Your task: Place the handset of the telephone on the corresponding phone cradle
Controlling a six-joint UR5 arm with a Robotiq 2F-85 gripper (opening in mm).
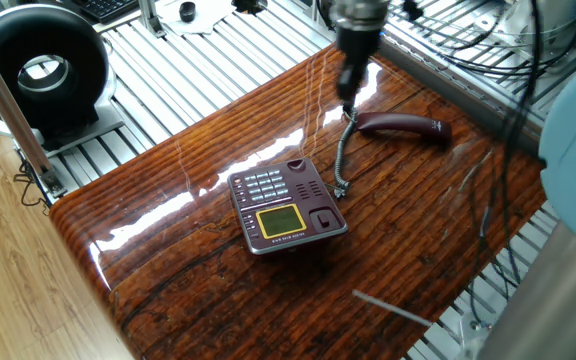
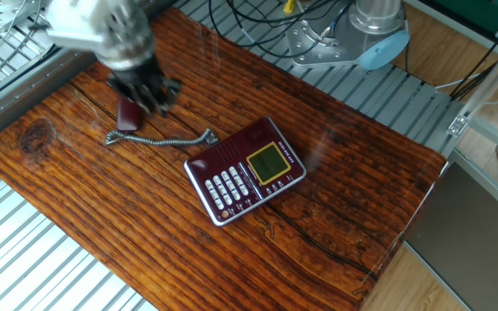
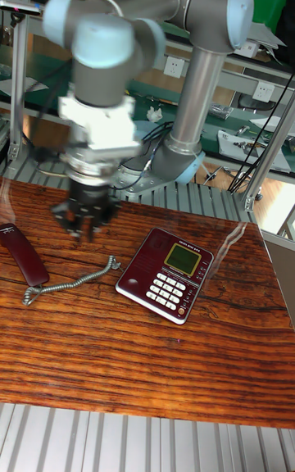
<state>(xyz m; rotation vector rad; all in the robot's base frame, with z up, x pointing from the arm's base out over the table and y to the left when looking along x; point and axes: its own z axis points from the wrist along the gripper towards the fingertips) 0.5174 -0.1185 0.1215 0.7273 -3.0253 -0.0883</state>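
The maroon handset [image 1: 408, 125] lies flat on the wooden table at the back right, apart from the telephone [image 1: 286, 207]. A grey coiled cord [image 1: 343, 155] joins them. The phone cradle [image 1: 320, 200] is the bare maroon strip beside the keypad and screen. My gripper [image 1: 348, 88] hangs blurred just above the cord end of the handset, open, with nothing between its fingers. From the other side the gripper [image 2: 150, 91] partly covers the handset [image 2: 128, 114]; the telephone [image 2: 245, 170] sits at mid-table. In the tall view the gripper [image 3: 84, 224] hovers right of the handset [image 3: 24, 255].
The wooden table [image 1: 168, 260] is ringed by ribbed metal decking. A black round device [image 1: 38, 70] stands at the far left. Loose black cables [image 1: 488, 60] hang near the arm at the back right. The arm's base [image 2: 357, 34] is bolted behind the table.
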